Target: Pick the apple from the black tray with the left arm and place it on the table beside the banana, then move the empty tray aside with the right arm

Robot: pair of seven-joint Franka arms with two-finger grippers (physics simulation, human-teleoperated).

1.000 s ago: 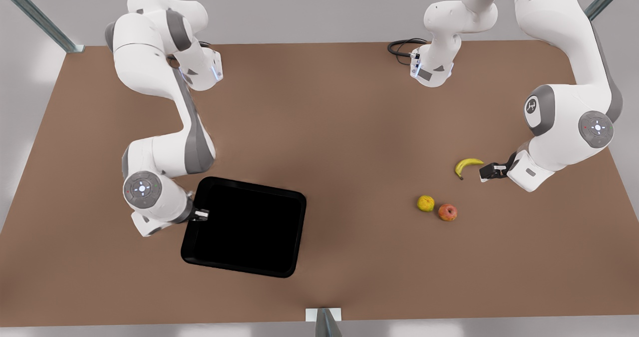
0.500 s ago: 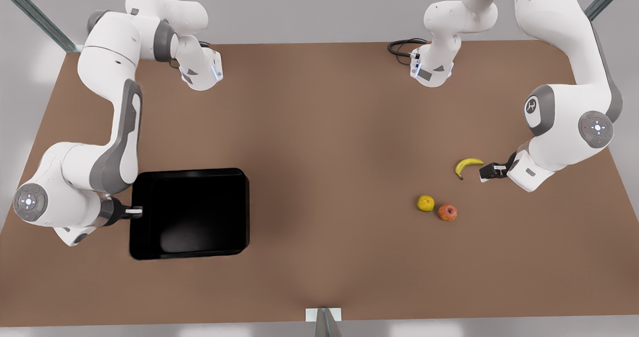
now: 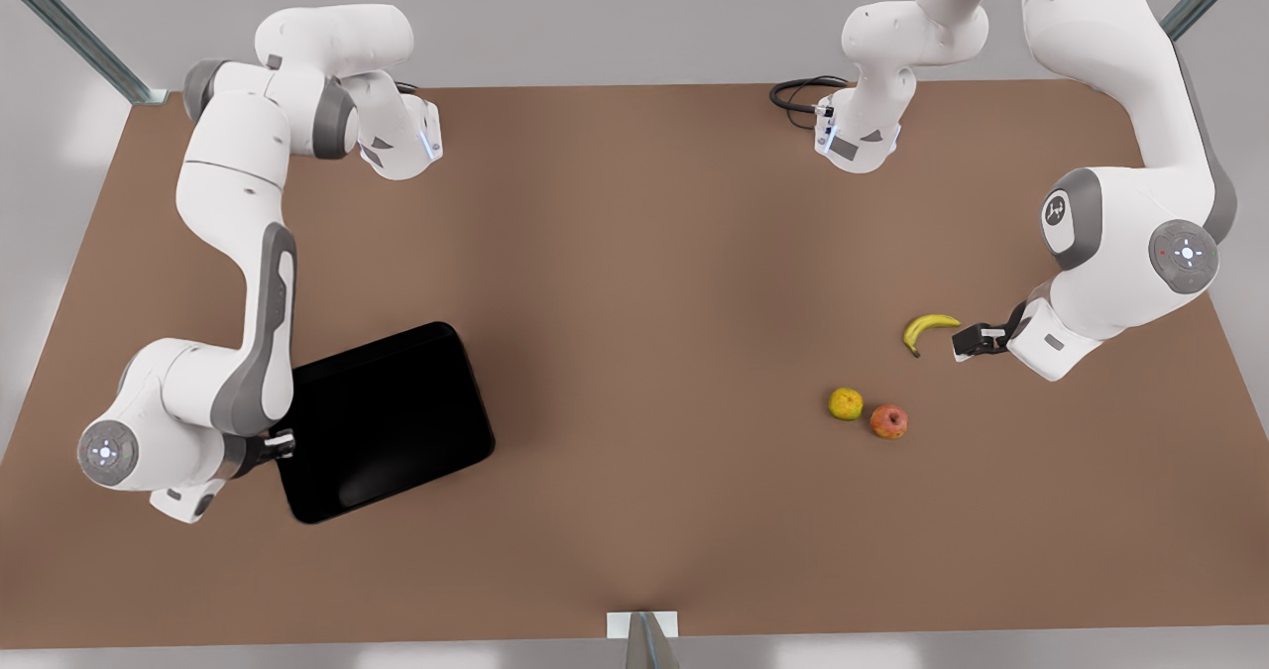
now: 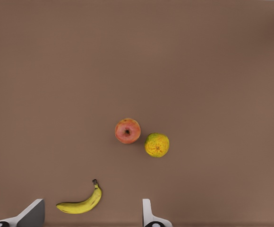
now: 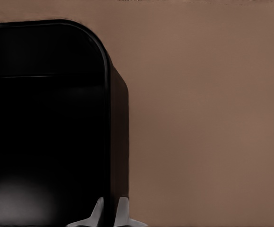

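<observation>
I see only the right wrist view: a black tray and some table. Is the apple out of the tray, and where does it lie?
Observer: Yes. The apple lies on the table near the banana, with a yellow-green fruit beside it.
Operator: Does the left gripper hold anything?
Observer: No. The left gripper is open and empty, by the banana's end.
Operator: Where on the table is the tray?
Observer: The tray sits askew toward the front view's left, with the right gripper on its rim.

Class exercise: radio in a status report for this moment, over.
Right tool shut on black tray rim. Left tool open, waiting beside banana. Apple on table, near yellow-green fruit. Tray empty.
</observation>
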